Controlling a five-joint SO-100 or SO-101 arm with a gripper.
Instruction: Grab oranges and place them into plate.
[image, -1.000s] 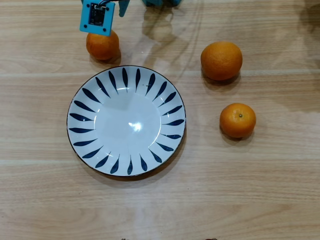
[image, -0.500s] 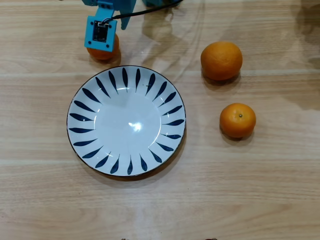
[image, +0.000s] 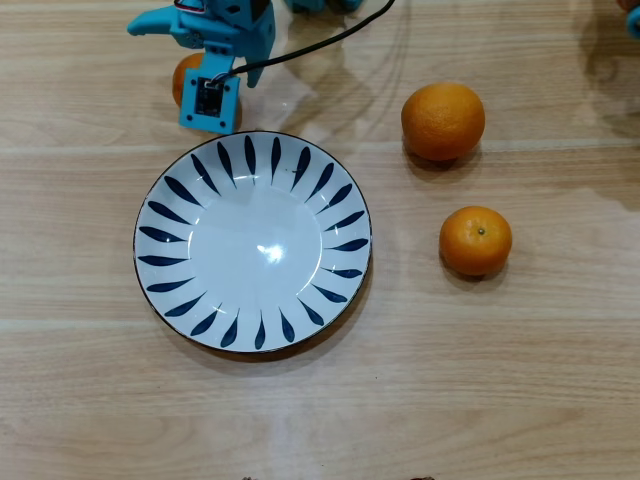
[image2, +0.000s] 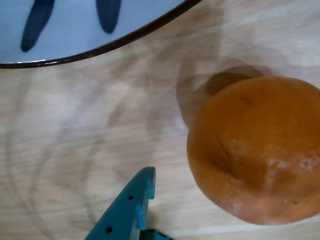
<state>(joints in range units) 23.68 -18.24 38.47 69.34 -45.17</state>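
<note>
Three oranges lie on the wooden table. My blue gripper (image: 182, 48) hangs open over the small orange (image: 183, 78) at the top left of the overhead view, which mostly hides that fruit. One jaw swings out to the left. In the wrist view that orange (image2: 255, 150) fills the right side, and one blue finger (image2: 131, 207) stands to its left with a gap between them. The other finger is out of sight. The white plate (image: 160, 205) with blue leaf strokes lies just below, and its rim (image2: 100, 47) shows in the wrist view. It holds nothing.
The large orange (image: 443, 121) sits right of the plate. Another small orange (image: 475, 240) lies below it. A black cable (image: 320, 42) runs from the arm toward the top edge.
The gripper has come down around the top-left orange and swung one jaw out to the left. Its camera block has shifted toward the plate. The other oranges and the plate have not moved.
</note>
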